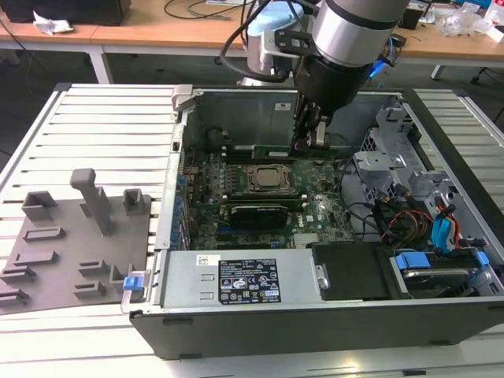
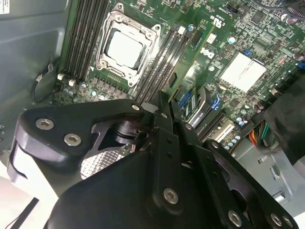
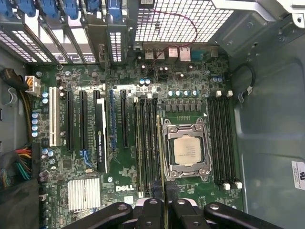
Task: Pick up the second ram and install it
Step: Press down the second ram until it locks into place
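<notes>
While clamped edge-on, thin green second ram [image 3: 164, 157] (flat stick), matte black gripper [image 3: 165, 202], above motherboard [image 3: 119, 157].

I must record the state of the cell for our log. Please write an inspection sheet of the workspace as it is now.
Surface: white slatted table, bearing an open computer case.
Job's things: the second ram, held edge-on above the motherboard, beside the processor.
Clutter: grey fixture tray on the table, at the exterior view's left.
Grippers: gripper inside the case, apparently shut on the second ram.
Cables: coloured wire bundle in the case, at the exterior view's right.
Surroundings: wooden desks behind.
</notes>
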Robot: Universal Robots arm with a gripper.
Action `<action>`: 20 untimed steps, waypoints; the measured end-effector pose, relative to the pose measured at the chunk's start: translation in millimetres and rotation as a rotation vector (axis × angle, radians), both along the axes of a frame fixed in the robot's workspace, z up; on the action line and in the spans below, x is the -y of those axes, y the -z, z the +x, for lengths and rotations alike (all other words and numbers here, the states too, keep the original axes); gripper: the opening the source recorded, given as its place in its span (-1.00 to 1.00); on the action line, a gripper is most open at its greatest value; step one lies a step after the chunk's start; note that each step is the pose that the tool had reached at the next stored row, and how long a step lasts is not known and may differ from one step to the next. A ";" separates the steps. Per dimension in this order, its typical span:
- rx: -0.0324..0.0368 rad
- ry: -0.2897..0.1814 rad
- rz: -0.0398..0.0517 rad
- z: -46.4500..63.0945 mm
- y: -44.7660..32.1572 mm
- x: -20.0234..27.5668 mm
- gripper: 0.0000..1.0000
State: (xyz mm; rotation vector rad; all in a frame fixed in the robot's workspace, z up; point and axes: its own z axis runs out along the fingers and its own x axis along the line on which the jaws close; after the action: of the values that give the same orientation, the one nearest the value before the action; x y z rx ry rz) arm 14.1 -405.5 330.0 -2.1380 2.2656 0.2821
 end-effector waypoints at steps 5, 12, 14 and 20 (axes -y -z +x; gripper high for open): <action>0.0000 0.000 0.0000 0.0 3.7 0.0 -0.73; 0.0001 0.000 0.0028 -2.4 8.6 -0.2 -0.73; 0.0000 0.000 0.0054 -6.5 8.8 -0.6 -0.73; 0.0002 0.003 -0.0669 -29.1 35.5 -26.5 -0.73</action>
State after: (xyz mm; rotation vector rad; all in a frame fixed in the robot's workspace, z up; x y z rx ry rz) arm -15.0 -379.0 294.5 -2.1653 2.3103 0.2089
